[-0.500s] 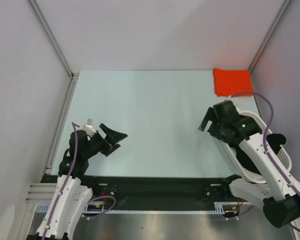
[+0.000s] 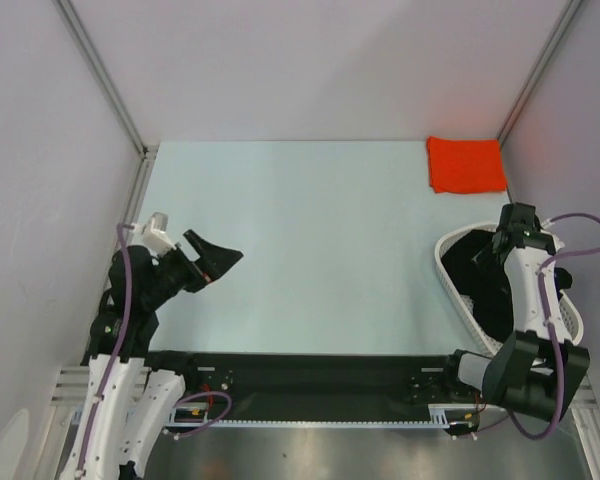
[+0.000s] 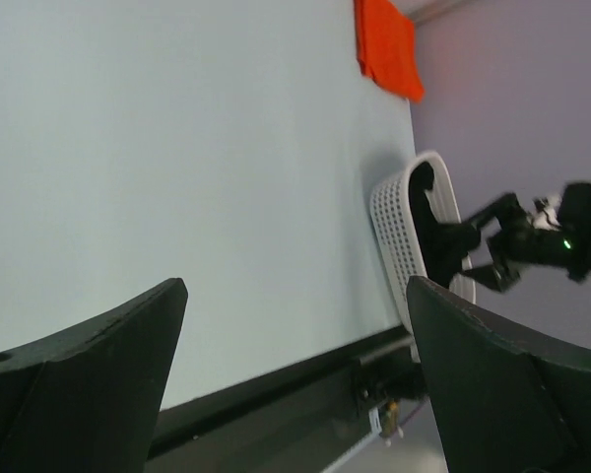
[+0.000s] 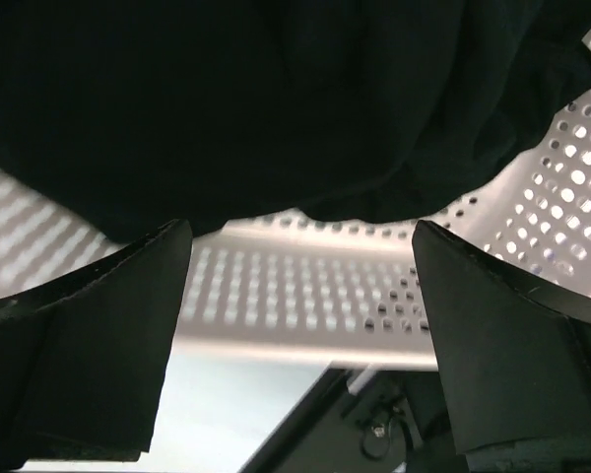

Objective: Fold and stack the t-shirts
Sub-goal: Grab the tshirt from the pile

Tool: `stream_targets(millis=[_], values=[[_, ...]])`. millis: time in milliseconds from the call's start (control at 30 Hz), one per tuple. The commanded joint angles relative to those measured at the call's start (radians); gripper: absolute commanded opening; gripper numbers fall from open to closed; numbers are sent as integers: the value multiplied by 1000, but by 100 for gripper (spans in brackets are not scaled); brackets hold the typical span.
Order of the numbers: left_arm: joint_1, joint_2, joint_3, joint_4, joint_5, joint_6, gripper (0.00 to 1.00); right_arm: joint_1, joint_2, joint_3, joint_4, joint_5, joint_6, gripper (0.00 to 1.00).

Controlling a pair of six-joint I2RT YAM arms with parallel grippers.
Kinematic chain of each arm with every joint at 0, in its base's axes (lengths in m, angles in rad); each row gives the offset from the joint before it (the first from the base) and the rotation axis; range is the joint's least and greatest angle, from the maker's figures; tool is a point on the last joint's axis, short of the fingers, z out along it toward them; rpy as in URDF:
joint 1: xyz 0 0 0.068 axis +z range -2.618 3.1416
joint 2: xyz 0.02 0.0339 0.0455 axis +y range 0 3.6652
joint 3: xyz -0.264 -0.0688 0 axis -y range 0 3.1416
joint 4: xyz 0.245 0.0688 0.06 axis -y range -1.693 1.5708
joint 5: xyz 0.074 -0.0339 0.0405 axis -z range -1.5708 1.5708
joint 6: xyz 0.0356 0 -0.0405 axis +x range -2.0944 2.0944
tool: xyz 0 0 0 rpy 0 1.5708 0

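"Pale blue-green table top point(image 2: 300, 230), what's on it, big to small?"

"White mesh plastic basket point(image 2: 448, 262) at my right edge. A large plain black cloth t-shirt point(image 4: 276, 89) is bunched inside and fills most of it. The bright orange-red t-shirt point(image 2: 466, 164) lies flat as a neat rectangle in the far right corner, beyond the basket and not touching it. It looks folded already."

"Grippers?"

"My right gripper point(image 4: 300, 236) points down into the basket, jaws spread wide with nothing between them, black cloth just beyond the tips. My left gripper point(image 3: 295, 291) hovers over the near left of the table, also wide and empty."

"Step, and how to do it clean?"

"Looks like getting the black shirt out to fold it. I'd set my right fingers on a raised fold at the top of the heap, not down by the mesh wall where the tips could catch in the holes. Close fully on a good bunch and lift straight up until the cloth clears the rim, or the light basket may drag along. Carry it to the open middle, where my left takes the opposite edge and spreads it. Can't see the print, so can't tell which side is up."
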Motion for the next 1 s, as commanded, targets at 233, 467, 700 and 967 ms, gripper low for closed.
stream_targets(millis=[233, 467, 700, 967], values=[[5, 143, 30, 227, 370, 85, 100, -143, 239, -159, 346, 109, 67, 96], [1, 125, 13, 207, 376, 62, 100, -147, 258, -165, 379, 151, 63, 3], [2, 76, 14, 74, 347, 54, 95, -22, -27, 49, 141, 111, 78, 0], [5, -30, -67, 27, 340, -35, 92, 558, -112, 717, 10, 201, 63, 0]])
